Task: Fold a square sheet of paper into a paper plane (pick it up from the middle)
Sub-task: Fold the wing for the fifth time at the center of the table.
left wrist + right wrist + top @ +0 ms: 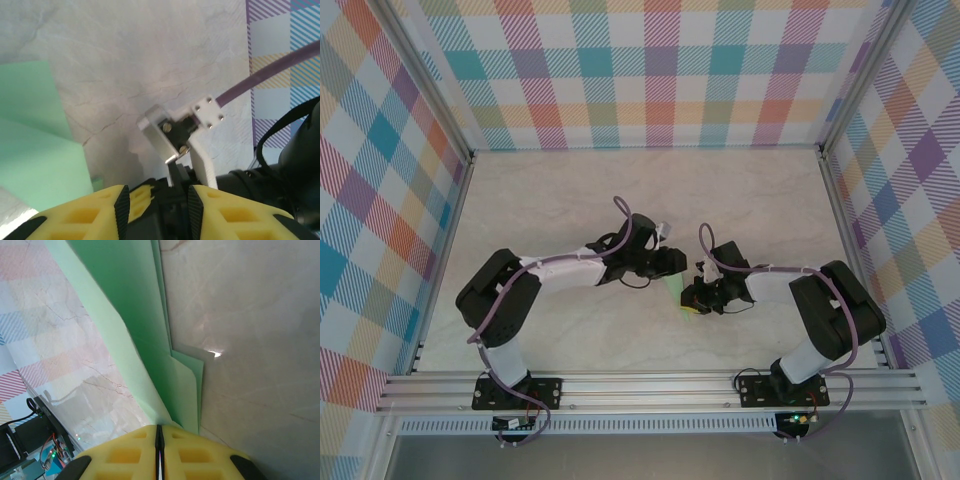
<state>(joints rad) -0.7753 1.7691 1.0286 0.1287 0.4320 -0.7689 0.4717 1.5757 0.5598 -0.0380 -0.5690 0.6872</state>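
Top view: the small pale mint-green folded paper plane (674, 289) is in the middle of the pale marble-look table (620, 190), right btwn the two arms. The black left gripper (670, 262) is just beside it on one side. The black right gripper (695, 298) is on the other side, touching it. The two grippers are v. close together.

Left wrist view: the left gripper (157, 197) has its yellow fingers (85, 217) apart w/ a clear gap, and no paper in the gap. The paper plane (35, 150) lies off to the left on the table (125, 60). A white and black bracket w/ a purple cable (280, 67), prob. part of the other arm, is close in front.

Right wrist view: the right gripper (159, 432) has its yellow fingers pressed tight together, and the paper plane (135, 315) comes out from btwn them. So it pinches the paper. The folded layers fan out a bit near the pinch.

What could go wrong: the paper is thin, so a hard pull could tear it or make a bad crease. The layers could slide apart, b/c only one end is pinched. The two grippers could also bump, b/c they are so near.
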